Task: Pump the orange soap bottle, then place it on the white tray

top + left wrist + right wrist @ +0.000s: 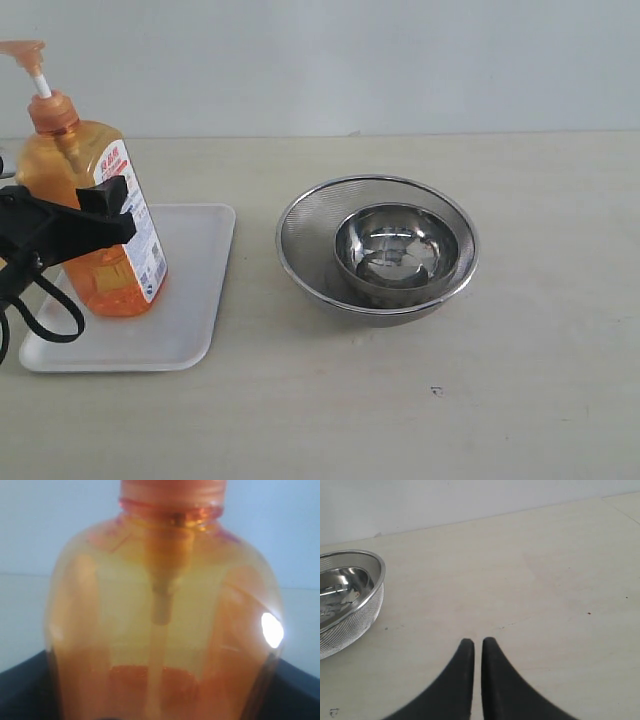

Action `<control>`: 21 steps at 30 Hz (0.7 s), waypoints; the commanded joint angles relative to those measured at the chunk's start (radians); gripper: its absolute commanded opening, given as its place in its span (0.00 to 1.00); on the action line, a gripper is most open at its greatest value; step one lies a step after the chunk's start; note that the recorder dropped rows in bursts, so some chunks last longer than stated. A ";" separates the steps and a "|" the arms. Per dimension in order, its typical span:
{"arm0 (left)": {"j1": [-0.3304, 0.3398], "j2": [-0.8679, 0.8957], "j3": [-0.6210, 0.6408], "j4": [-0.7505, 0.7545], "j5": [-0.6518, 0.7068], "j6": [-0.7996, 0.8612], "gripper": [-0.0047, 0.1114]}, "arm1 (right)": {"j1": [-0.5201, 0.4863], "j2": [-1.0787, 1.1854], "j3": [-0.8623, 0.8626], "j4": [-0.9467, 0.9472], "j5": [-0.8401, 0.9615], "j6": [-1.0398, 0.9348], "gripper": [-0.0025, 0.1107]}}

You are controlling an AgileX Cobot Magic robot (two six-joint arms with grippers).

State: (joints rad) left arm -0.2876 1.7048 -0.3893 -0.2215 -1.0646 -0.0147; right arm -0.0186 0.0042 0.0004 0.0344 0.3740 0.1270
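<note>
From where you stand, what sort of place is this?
Probably a test bench, not a real kitchen: a plain table against a blank wall, holding an orange soap bottle on a white tray and a steel strainer with a bowl inside.

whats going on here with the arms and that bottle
The left gripper is clamped around the orange soap bottle, which stands on the white tray. The right gripper is shut and holds nothing, over the table beside the mesh strainer, which has a steel bowl in it.
</note>
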 commanded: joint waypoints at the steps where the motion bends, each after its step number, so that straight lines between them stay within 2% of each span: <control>1: -0.002 -0.006 -0.013 0.001 -0.084 -0.014 0.13 | -0.003 -0.004 0.000 -0.001 -0.005 -0.002 0.03; 4: -0.002 -0.006 -0.013 0.001 -0.082 -0.014 0.25 | -0.003 -0.004 0.000 -0.001 -0.005 -0.004 0.03; 13: -0.002 -0.006 -0.013 0.001 -0.074 -0.014 0.74 | -0.003 -0.004 0.000 -0.001 -0.005 -0.002 0.03; 15: -0.002 -0.006 -0.013 0.001 -0.067 -0.015 0.82 | -0.003 -0.004 0.000 -0.001 -0.005 -0.002 0.03; 18: -0.002 -0.006 -0.013 0.001 -0.067 -0.015 0.91 | -0.003 -0.004 0.000 -0.001 -0.005 -0.002 0.03; 21: -0.002 -0.006 -0.013 0.001 -0.070 -0.015 0.93 | -0.003 -0.004 0.000 -0.001 -0.005 -0.002 0.03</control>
State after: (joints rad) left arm -0.2876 1.7048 -0.4002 -0.2192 -1.1191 -0.0210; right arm -0.0186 0.0042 0.0004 0.0344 0.3740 0.1270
